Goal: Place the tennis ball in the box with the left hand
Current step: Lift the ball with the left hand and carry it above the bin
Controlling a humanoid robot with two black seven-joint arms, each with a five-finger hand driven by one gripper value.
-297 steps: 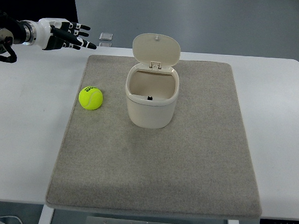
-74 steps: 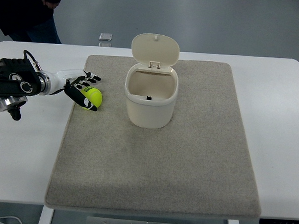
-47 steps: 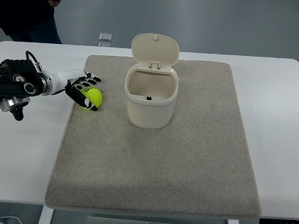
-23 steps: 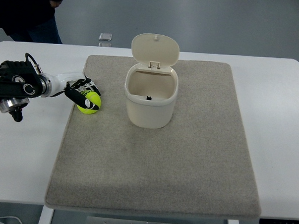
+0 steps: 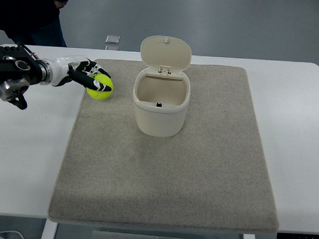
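Top view shows the near part of the grey felt mat (image 5: 168, 173) bare, lying on the white table (image 5: 302, 126); further in, near the mat's middle, stands the cream box (image 5: 161, 106) with its hinged lid (image 5: 166, 51) tipped up and back, so the inside shows open from above; to the left of the box, apart from it and over the mat's left edge, is the yellow-green tennis ball (image 5: 100, 87), gripped by the left hand (image 5: 87, 76); black-and-white fingers (image 5: 92, 82) are curled across the top of the ball and the arm enters from the picture's left edge; whether the ball is clear of the mat cannot be told from this angle; beyond the table's far edge a small square grey object (image 5: 112, 39) lies on the floor; at the far left corner stands a person in dark clothing (image 5: 29, 10).
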